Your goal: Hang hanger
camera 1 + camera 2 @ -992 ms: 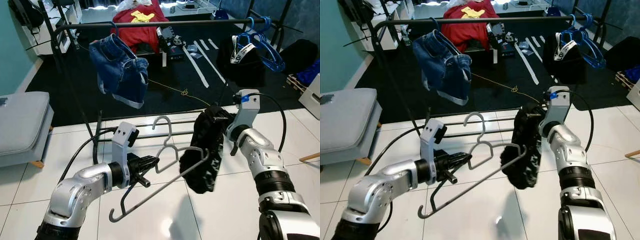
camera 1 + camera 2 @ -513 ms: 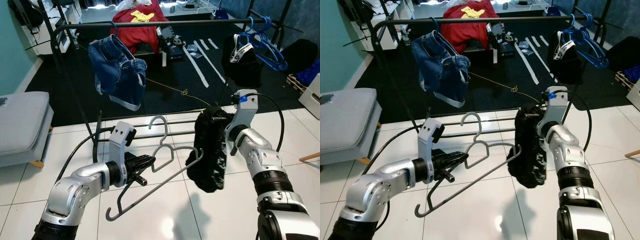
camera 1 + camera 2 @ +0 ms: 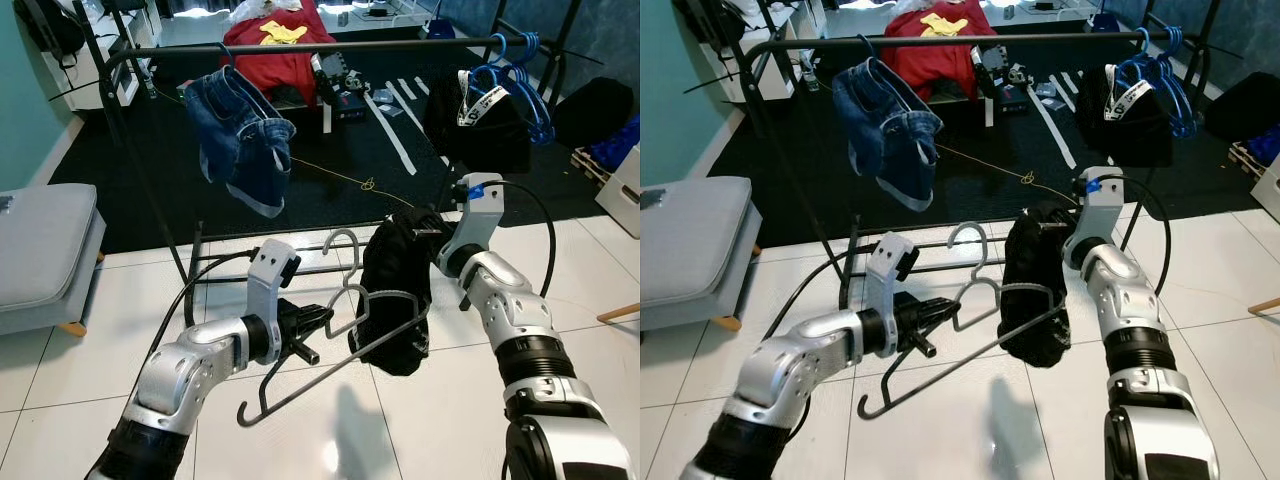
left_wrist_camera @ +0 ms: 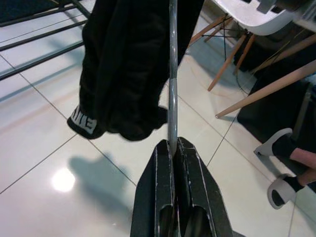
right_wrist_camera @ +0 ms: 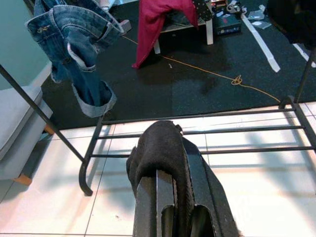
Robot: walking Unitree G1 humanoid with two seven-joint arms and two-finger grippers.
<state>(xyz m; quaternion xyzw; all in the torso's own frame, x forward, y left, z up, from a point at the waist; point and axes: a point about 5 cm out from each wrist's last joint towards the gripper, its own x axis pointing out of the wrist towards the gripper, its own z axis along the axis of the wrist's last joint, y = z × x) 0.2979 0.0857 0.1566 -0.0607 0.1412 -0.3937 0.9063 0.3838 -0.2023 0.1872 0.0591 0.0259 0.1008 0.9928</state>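
Nearest, the left claw (image 3: pixel 318 322) is pressed together on the grey wire hanger (image 3: pixel 345 345), which tilts low over the tiled floor (image 3: pixel 60 370), its hook well below the clothes rail (image 3: pixel 300 47); pinched on one thin wire, it could twist or slip as it is raised. Just beyond, the right claw (image 5: pixel 165 197) pinches the black garment (image 3: pixel 395 290) hanging behind the hanger's far end. Farther back, hanging denim shorts (image 3: pixel 240 135) and blue hangers (image 3: pixel 510 80) could snag the hook.
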